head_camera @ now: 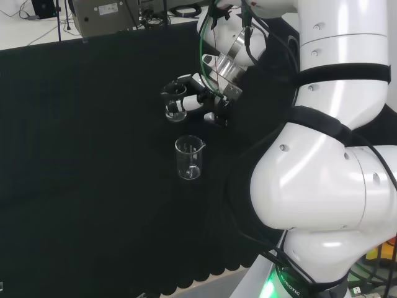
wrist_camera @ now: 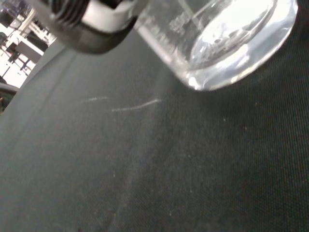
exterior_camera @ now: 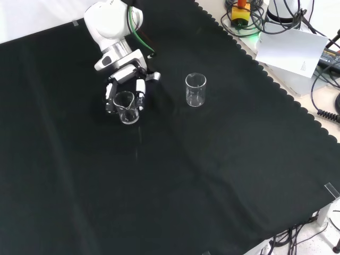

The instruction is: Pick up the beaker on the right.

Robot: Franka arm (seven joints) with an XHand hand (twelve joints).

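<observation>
My hand (exterior_camera: 125,87) is curled round a clear beaker (exterior_camera: 127,108), fingers (exterior_camera: 141,90) on either side of its wall in the front view. In the wrist view its base (wrist_camera: 227,53) seems tilted above the black cloth (wrist_camera: 145,169), though I can't be sure it's off the cloth. A second beaker (exterior_camera: 195,89) stands upright, well apart.

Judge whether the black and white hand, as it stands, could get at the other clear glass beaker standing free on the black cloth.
Probably not yet: the hand has its fingers curled round one clear beaker. The free beaker stands apart with bare black cloth between them, so nothing blocks the way, but the hand is occupied.
</observation>
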